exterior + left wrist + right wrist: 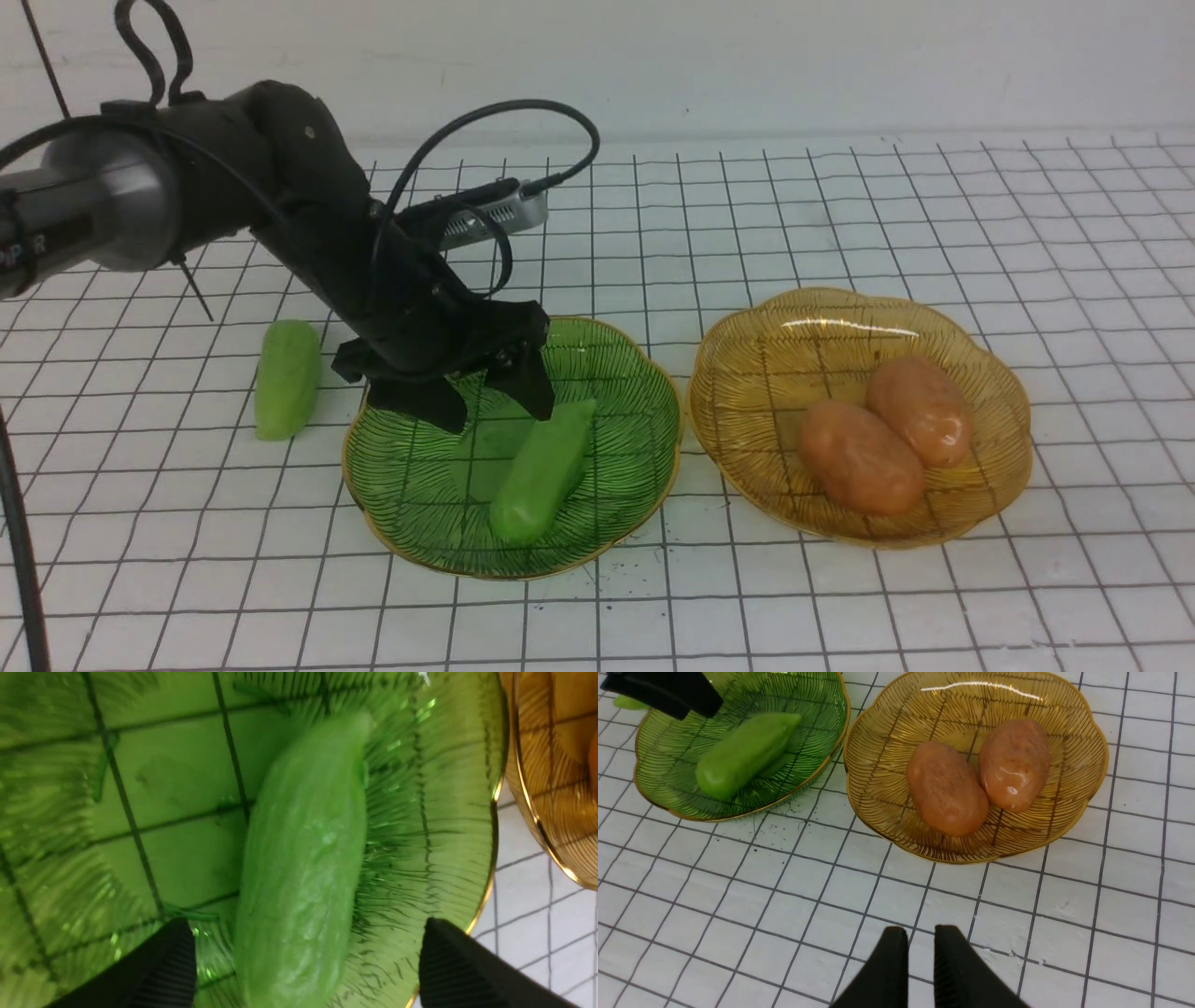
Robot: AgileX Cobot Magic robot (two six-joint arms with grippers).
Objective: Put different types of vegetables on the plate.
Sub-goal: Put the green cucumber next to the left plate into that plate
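Observation:
One light-green pod [546, 471] lies in the green glass plate [411, 485]. My left gripper [490, 397] hovers just above its far end, open and empty. In the left wrist view the pod [303, 858] lies between the wide-apart fingertips [180, 952], which do not touch it. A second green pod [288, 378] lies on the table left of the green plate. Two orange-brown potatoes [859, 457] [920, 411] lie side by side in the amber plate [775, 355]. My right gripper [920, 933] is shut and empty, above bare table near the amber plate [887, 765].
The table is a white sheet with a black grid [840, 215]. The two plates stand close together, rims nearly touching [845, 751]. The left arm and its cable reach in from the left over the table. A white wall runs along the far edge.

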